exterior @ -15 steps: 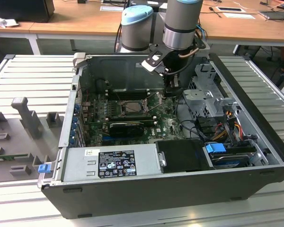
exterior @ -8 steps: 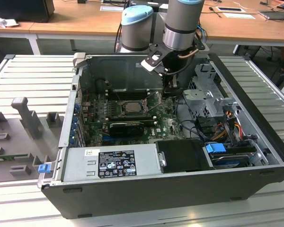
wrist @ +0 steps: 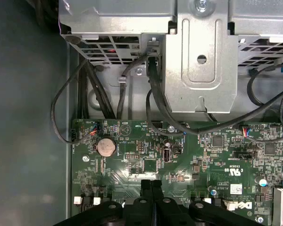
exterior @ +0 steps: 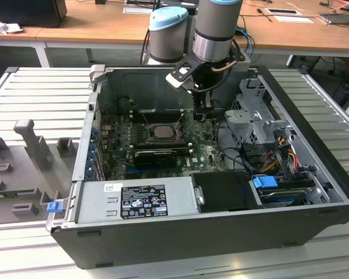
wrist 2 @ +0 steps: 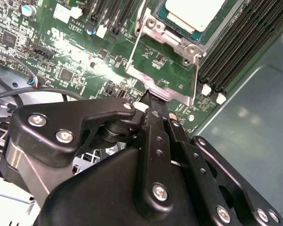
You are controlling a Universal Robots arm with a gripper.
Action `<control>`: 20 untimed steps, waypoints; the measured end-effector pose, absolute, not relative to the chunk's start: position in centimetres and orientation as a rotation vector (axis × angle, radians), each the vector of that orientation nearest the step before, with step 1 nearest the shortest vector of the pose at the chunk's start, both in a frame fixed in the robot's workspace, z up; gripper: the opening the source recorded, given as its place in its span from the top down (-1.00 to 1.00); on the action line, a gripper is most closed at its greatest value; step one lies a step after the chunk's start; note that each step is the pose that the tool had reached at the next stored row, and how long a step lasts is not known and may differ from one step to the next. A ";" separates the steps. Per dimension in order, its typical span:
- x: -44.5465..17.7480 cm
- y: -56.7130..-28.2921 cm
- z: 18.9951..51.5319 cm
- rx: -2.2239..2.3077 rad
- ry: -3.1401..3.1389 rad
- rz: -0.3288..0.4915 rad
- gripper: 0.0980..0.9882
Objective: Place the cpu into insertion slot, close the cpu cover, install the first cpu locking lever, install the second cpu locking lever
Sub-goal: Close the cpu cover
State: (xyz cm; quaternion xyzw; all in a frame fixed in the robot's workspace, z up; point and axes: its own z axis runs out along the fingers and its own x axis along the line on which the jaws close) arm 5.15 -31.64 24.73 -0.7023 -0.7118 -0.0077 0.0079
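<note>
Fingers (wrist 2: 155, 123) of black metal gripper (exterior: 206, 111) clamped flat together, no gap showing in both wrist views, tips touching free edge of thin silvery square-frame cpu cover (wrist 2: 172, 94); edge pinched between them or merely touched, impossible to tell. Cover clear of square dark-framed insertion slot (exterior: 173, 133) rather than over it, joined along slot's gripper-side edge, green board visible through large square window. Small flat square cpu (wrist 2: 194, 13) with pale silver-grey top seated in slot, top face bare. Gripper hanging from grey arm (exterior: 217, 29) inside open dark computer case (exterior: 180, 238), just beside slot toward exterior view's right. Green circuit board (wrist: 146, 155) spread all around slot. Long black memory slots (wrist 2: 236, 52) close alongside slot. Long black graphics card (exterior: 155, 156) just beside slot on side nearer exterior camera. Grey power-supply box (exterior: 134, 197) beyond that card from slot, against case's near wall. Grey perforated metal drive cage (wrist: 198, 70) well apart from slot toward exterior view's right, past gripper. Round silver coin battery (wrist: 105, 147) on green board, on gripper's far side from slot, loops of black cable (wrist: 61, 108) beside it.
</note>
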 end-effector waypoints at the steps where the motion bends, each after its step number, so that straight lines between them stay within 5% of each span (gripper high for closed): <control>1: 4.9 -31.6 24.7 -2.195 -2.225 -0.024 0.98; 20: -1.2 -31.6 24.7 -2.195 -2.225 -0.024 0.98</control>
